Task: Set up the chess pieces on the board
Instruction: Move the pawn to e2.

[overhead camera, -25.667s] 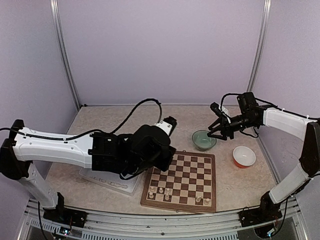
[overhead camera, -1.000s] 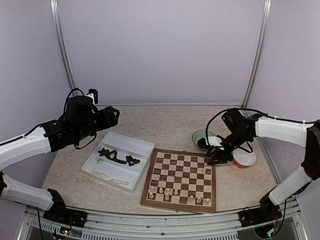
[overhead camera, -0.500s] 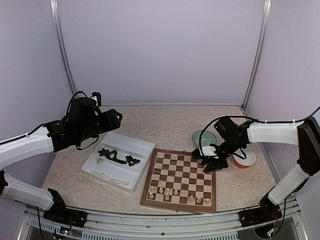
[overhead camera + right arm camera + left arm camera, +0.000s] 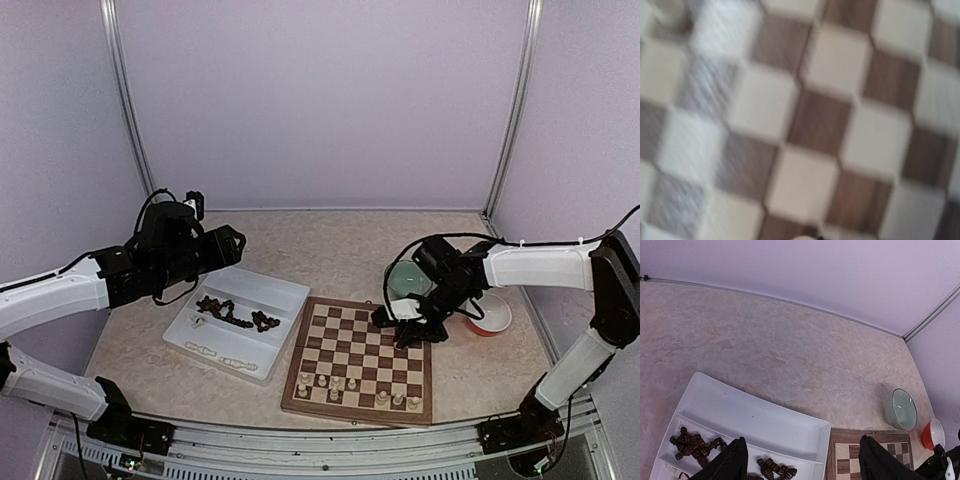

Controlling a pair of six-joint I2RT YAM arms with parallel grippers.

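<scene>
Pieces, tiny, likely light and tippy, are needing a mid-body pinch; left fingers are gaping empty, right fingers hovering right-of-centre, grip untellable.

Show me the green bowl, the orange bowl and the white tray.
green bowl [image 4: 901, 409]: left wrist view, its inside
orange bowl [image 4: 935, 432]: left wrist view, its white inside
white tray [image 4: 262, 291]: top external view, bare far compartment
</scene>
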